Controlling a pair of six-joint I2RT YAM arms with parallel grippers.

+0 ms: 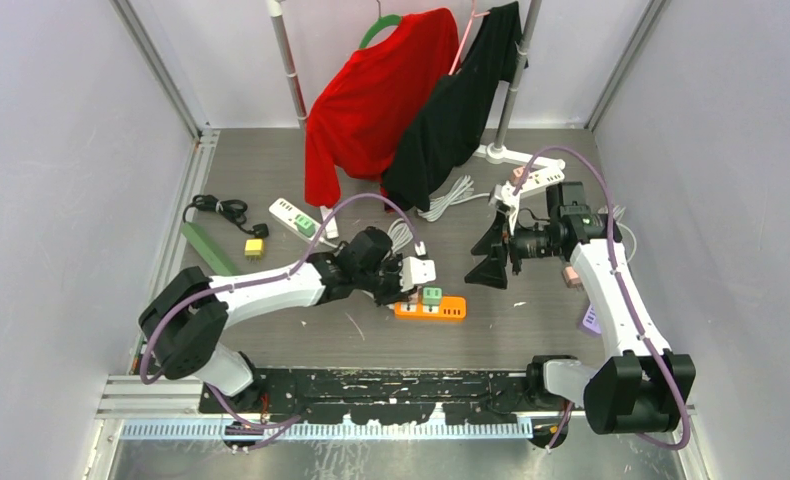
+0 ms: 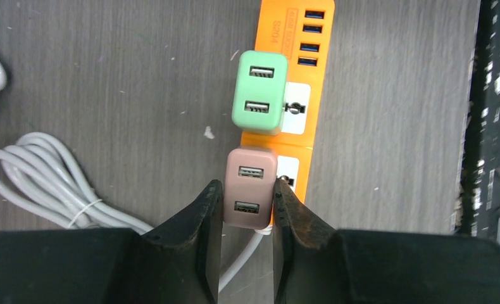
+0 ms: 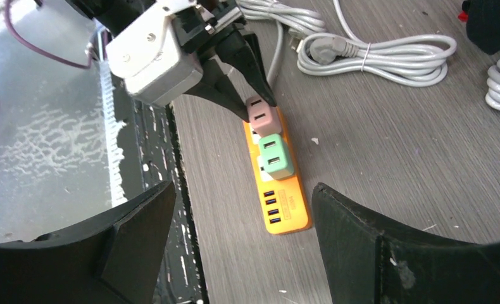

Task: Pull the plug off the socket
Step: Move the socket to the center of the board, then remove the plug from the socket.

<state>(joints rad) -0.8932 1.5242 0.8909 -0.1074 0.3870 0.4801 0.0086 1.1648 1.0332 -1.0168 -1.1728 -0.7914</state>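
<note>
An orange socket strip (image 1: pixel 449 310) (image 2: pixel 311 63) (image 3: pixel 288 206) lies flat on the grey table. A pink plug (image 2: pixel 250 187) (image 3: pixel 262 116) and a green plug (image 2: pixel 260 92) (image 3: pixel 275 155) sit in it side by side. My left gripper (image 2: pixel 247 190) (image 1: pixel 408 285) is shut on the pink plug, one black finger pressed on each side. The pink plug still sits in the strip. My right gripper (image 1: pixel 491 255) (image 3: pixel 242 190) hangs open above the table to the right of the strip, holding nothing.
White coiled cables (image 1: pixel 451 195) (image 3: pixel 374 50) (image 2: pixel 45 183) lie behind the strip. A white power strip (image 1: pixel 296 217), a yellow plug (image 1: pixel 255 247), a black cable (image 1: pixel 221 208) and a green bar (image 1: pixel 208 248) lie at left. Red (image 1: pixel 376 100) and black (image 1: pixel 461 100) garments hang at the back.
</note>
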